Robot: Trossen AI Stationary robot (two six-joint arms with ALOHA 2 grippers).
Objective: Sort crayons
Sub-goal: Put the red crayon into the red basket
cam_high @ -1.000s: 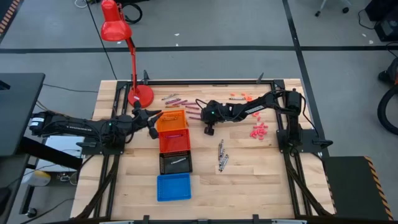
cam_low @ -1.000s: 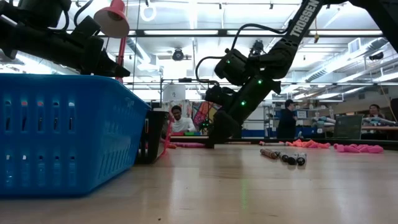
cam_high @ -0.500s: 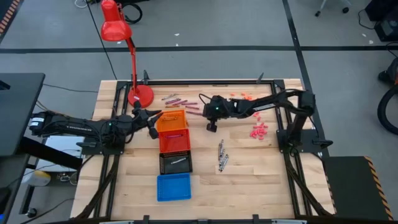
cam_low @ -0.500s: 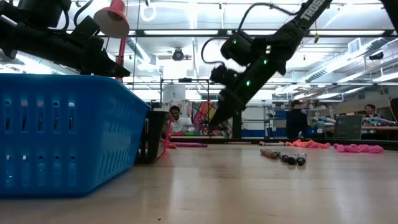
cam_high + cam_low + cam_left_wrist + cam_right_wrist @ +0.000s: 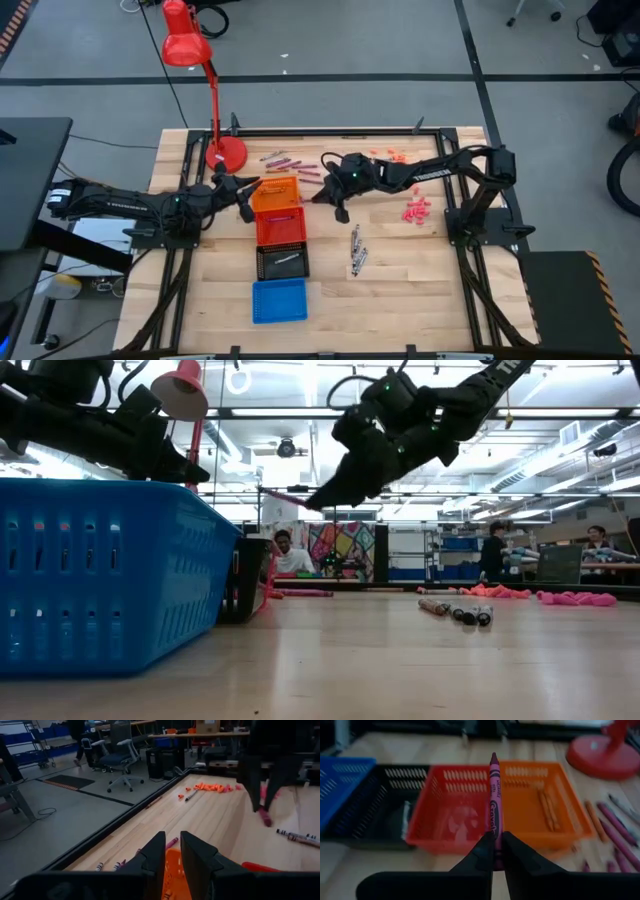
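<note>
Right tool (image 5: 495,851) is closed on one maroon crayon (image 5: 493,800), pinched at its lower end; most of the stick projects forward past the fingertips. In the high view the right tool (image 5: 322,193) sits just beside the orange tray (image 5: 275,193) and red tray (image 5: 280,227), raised off the table (image 5: 400,280); low view confirms it is well above the surface.

Handling judgement: crayon is light, stiff, paper-wrapped, so grip should hold, but wax is brittle and a hard squeeze or side knock could snap it. A hold near one end leaves a long lever; nearer the middle would be steadier.

Pose: right arm stretched across from its base toward the tray row, wrist pitched down, crayon pointing at the red/orange tray boundary.

Left tool (image 5: 172,852) hovers over the near edge of the orange tray, fingers a narrow gap apart, holding nothing visible.

Other crayons: maroon group (image 5: 285,160) on the table behind the orange tray, orange group (image 5: 385,155), pink-red pile (image 5: 416,210), grey sticks (image 5: 356,250). Black tray (image 5: 282,262) and blue tray (image 5: 279,299) complete the row
</note>
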